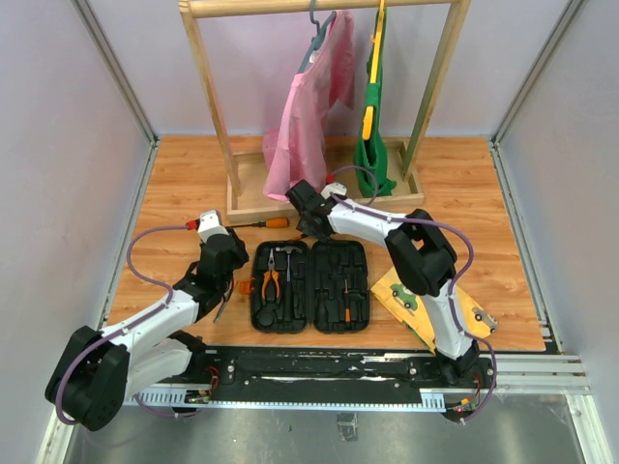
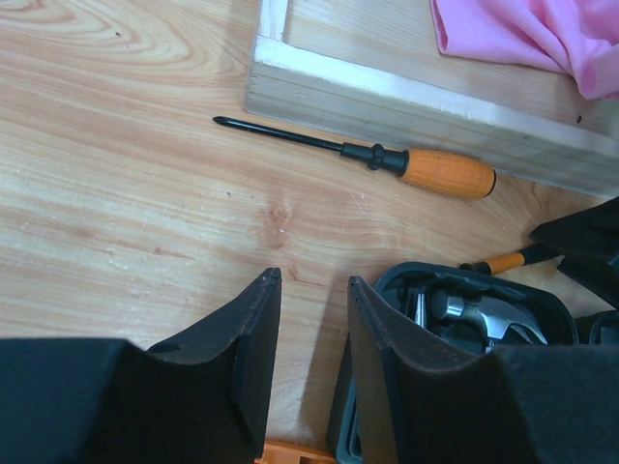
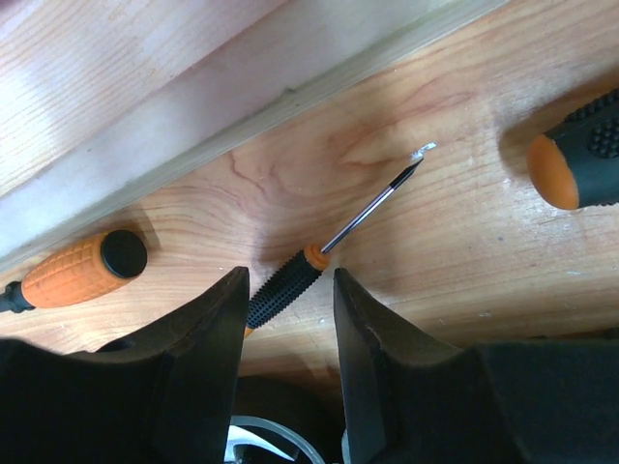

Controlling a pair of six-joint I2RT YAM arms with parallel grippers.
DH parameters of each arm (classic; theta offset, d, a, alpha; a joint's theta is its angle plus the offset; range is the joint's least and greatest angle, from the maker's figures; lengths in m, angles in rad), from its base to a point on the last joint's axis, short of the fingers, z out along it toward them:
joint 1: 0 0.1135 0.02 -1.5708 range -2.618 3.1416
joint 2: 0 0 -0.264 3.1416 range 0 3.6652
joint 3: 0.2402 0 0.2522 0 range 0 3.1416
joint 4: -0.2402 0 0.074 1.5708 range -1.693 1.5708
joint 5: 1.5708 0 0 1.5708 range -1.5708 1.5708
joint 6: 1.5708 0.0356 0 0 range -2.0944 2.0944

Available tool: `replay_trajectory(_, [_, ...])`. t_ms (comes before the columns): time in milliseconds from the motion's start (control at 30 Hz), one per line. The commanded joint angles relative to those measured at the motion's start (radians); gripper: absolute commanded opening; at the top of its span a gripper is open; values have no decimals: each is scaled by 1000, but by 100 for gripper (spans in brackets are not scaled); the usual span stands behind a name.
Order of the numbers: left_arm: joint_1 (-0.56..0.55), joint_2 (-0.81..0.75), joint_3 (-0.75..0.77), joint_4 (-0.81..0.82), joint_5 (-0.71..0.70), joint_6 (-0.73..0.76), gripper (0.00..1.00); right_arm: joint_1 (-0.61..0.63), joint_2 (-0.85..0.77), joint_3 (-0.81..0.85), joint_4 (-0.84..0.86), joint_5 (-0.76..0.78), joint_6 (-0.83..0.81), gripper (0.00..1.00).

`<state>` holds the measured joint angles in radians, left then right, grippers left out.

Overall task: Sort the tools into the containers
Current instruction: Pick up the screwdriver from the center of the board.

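One slim screwdriver (image 3: 314, 254) at lower centre, likely light, stiff and roll-prone, sits straddled by my right gripper (image 3: 287, 278), jaws parted, unclamped; its ribbed black handle looks the surest hold.

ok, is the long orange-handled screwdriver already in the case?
No, the screwdriver lies on the wooden table beside the rack base, outside the open case.

Screwdriver (image 1: 271, 223) behind case (image 1: 359, 323), pliers (image 1: 271, 283) inside

The screwdriver (image 2: 356, 151) is orange-handled, the case (image 1: 309, 287) black.
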<state>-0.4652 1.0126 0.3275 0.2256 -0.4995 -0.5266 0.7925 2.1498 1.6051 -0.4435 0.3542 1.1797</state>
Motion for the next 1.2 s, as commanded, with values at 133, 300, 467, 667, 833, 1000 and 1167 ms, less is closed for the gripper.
replay_trajectory(133, [8,3,28,29,-14,12,39,29,70,70,-84,-7,8,41])
replay_trajectory(300, [8,2,27,29,-15,11,39,24,86,94,-84,-27,1,35])
replay_trajectory(467, [8,2,27,29,-16,11,39,17,100,96,-83,-51,15,22])
replay_trajectory(667, [8,4,28,28,-16,11,39,7,73,50,-51,-63,45,10])
replay_trajectory(833, [8,5,28,29,-15,10,39,6,-24,-96,90,-52,108,8])
replay_trajectory(1000, [7,7,28,30,-15,10,39,6,-133,-237,240,-29,166,7])
replay_trajectory(1167, [8,11,29,30,-15,10,39,5,-201,-305,337,4,171,7])
